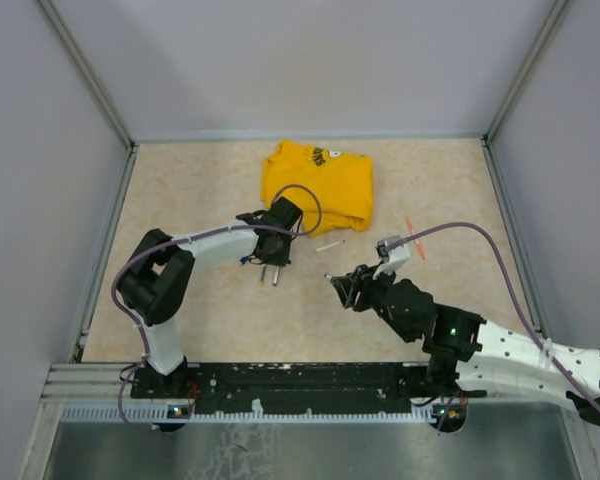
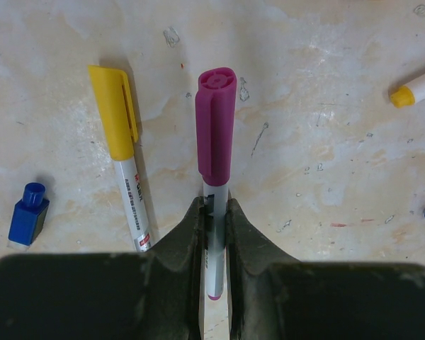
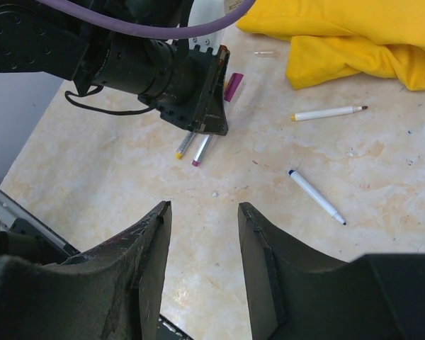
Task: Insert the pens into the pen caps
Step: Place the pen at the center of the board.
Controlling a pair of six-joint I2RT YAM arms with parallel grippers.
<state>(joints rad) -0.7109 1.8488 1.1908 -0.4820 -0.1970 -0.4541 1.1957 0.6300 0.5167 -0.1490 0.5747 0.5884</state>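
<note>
Closest to the bases, the right gripper [image 3: 202,209] is hanging over the tabletop well short of the folded yellow cotton T-shirt [image 3: 354,35]. Its two black fingers are spread with nothing between them, and I'd say it is waiting there for a pen or cap to work on. A little nearer the shirt, a thin white marker pen with a blue end [image 3: 317,197] is lying loose, uncapped as far as I can tell. Off the shirt's near left corner, the left gripper [image 2: 214,207] is pinching the white barrel of a marker pen wearing a long magenta plastic cap [image 2: 216,134]. It is gripping low on the barrel, so the capped end is pointing clear of the fingers and toward the shirt. That cap looks fully seated, so the pinch is probably only steadying a finished pen. Just beside it, a white pen with a yellow plastic cap [image 2: 124,163] is lying parallel and looks done too. Farther from the shirt, a small dark-blue plastic cap [image 2: 28,212] is sitting alone, likely meant for the blue-ended pen. Just off the shirt's near edge, another white pen with a dark tip [image 3: 329,112] is lying bare.
</note>
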